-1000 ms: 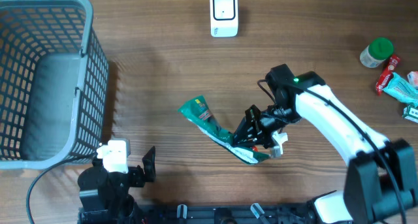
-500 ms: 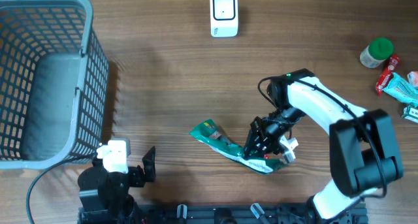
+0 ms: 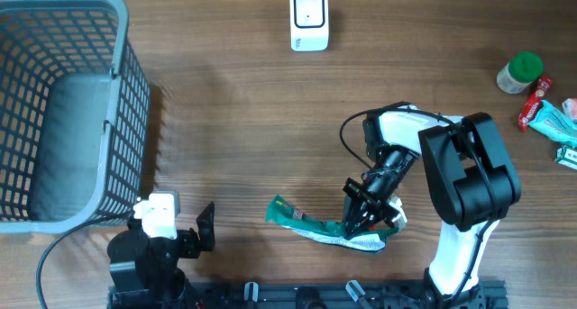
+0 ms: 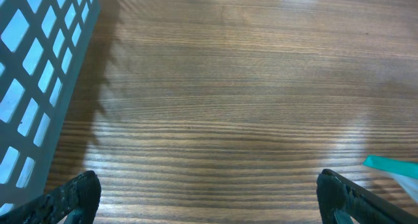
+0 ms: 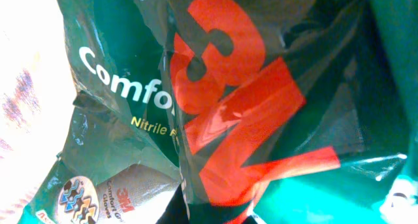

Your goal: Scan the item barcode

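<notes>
Right hand [image 3: 365,214] clamped tight, arm folded back (wrist low); left hand [image 3: 183,223] spread wide.

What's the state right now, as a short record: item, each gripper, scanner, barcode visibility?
item: green 3M glove packet, near the front edge of the table
right gripper: shut on the packet's middle
left gripper: open, empty, over bare wood beside the basket
scanner: white, at the far edge, well apart from the packet
barcode: not visible in any view
other: green-lidded jar at the far right
</notes>
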Tool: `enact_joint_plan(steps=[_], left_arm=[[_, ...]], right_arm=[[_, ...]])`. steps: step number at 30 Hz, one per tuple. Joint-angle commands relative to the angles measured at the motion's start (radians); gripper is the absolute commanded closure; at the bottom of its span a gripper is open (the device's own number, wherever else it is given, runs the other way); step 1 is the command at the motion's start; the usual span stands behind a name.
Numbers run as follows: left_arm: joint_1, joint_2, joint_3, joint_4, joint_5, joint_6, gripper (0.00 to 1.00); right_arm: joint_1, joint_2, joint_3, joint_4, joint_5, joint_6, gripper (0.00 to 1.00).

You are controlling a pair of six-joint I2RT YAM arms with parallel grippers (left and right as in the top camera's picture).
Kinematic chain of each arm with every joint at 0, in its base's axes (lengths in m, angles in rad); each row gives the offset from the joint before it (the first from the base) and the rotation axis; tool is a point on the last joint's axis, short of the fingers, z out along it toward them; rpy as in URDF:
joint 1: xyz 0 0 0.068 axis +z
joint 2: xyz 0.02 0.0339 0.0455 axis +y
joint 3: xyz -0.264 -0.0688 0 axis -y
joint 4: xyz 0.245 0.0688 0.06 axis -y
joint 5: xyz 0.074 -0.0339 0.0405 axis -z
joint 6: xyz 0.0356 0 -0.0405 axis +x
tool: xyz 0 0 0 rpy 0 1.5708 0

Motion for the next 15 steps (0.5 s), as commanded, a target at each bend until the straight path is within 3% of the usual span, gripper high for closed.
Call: enact_joint_plan(steps=[1, 6, 10, 12, 15], left_arm=[[-0.004, -0.004, -0.005, 0.003, 0.002, -0.009, 0.00], [-0.004, -0.004, -0.005, 0.003, 0.002, -0.009, 0.00], [-0.004, -0.004, -0.005, 0.003, 0.002, -0.009, 0.00], [-0.004, -0.004, -0.005, 0.003, 0.002, -0.009, 0.00], [-0.004, -0.004, -0.005, 0.003, 0.002, -0.009, 0.00]], right_arm=[[0.000, 0.039, 0.003, 0.010, 0.040, 0.004, 0.95], [-0.003, 0.109, 0.003, -0.013, 0.045, -0.050, 0.95], [-0.009, 0.116, 0.003, 0.147, 0.039, -0.084, 0.95], [-0.009, 0.116, 0.003, 0.290, -0.058, -0.356, 0.96], [-0.009, 0.116, 0.035, 0.385, -0.184, -0.447, 0.96]])
